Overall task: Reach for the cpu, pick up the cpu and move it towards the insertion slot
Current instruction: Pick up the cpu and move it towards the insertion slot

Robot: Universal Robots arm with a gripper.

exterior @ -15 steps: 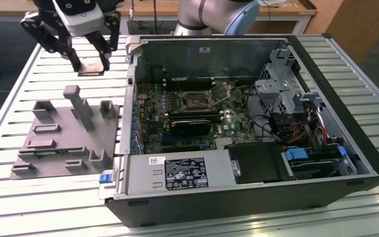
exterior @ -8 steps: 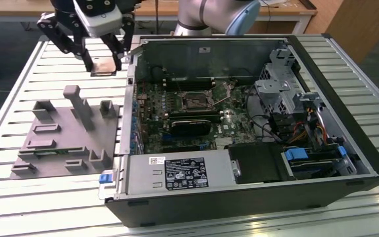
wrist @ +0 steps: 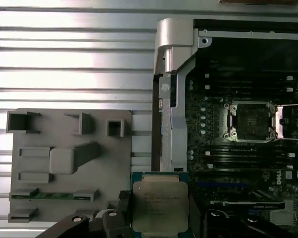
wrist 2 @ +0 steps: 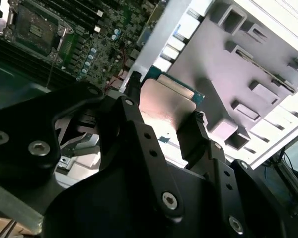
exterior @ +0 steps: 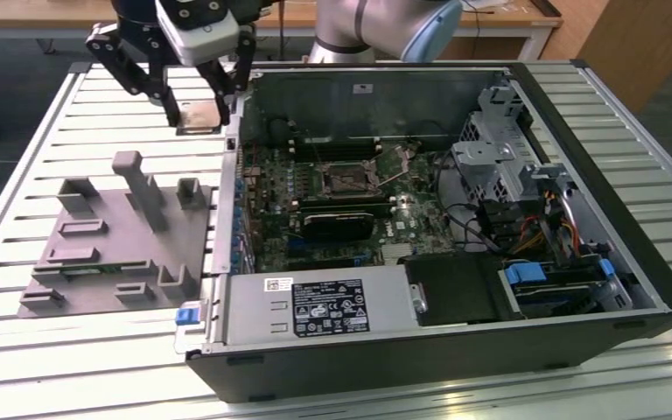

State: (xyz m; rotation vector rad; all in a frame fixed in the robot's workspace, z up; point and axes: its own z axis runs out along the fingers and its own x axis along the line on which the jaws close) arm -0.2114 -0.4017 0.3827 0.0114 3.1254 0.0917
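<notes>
**Cpu lifted, short of the case**

The gripper (wrist 2: 171, 126) has its jaws closed on opposite edges of the cpu (wrist: 159, 206), likely to keep it flat for seating. It hangs above the table, just outside the case wall (wrist: 166, 94). Beyond that wall, the slot (wrist: 252, 120) lies open, with free room above the board.

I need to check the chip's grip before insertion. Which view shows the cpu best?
The first wrist view: the cpu faces the camera, its metal top and darker rim plain. The second wrist view shows it tilted between the gripper's fingers. In the exterior view it is a small plate under the gripper.
</notes>
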